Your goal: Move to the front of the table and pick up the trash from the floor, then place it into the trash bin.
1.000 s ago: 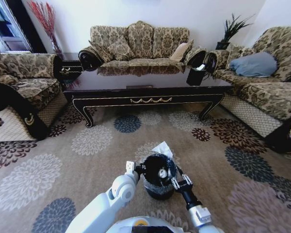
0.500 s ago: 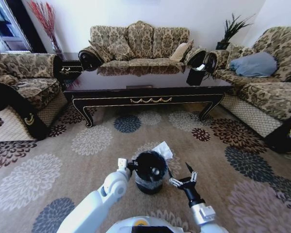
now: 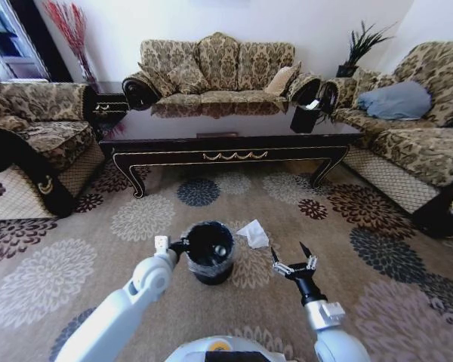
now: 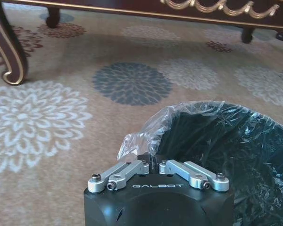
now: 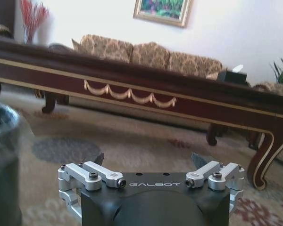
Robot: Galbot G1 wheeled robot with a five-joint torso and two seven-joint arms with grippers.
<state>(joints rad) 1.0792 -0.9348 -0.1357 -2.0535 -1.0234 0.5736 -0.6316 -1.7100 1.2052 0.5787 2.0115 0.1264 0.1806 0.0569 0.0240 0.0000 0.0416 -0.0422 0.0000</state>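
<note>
Nearest, low in head view: R gripper (image 3: 294, 265) hangs over the carpet (image 3: 60, 279), jaws spread wide, nothing between them, touching nothing; its wrist view shows the same gap, with the table apron beyond. L gripper (image 3: 175, 244) is pinched on the rim of the trash bin (image 3: 209, 253); its wrist view shows fingers (image 4: 127, 170) nearly together on the bin edge and the liner bag (image 4: 146, 134), so it's gripping the bin w/ bag. Main risk, as I judge it: the grip is on one side of the rim only, partly on slick plastic, so the bin could tilt, swing or slip out, spilling the pale bits inside. Also the liner could pull loose. Next out: white tissue (image 3: 253, 234) lies on the carpet just beside the bin and ahead of the R gripper, not yet picked. Light crumpled paper, so wide jaws may close on only an edge and drop it, or snag carpet. Other scraps: can't make out. Far: table (image 3: 226, 151), well apart, then sofas.
</note>
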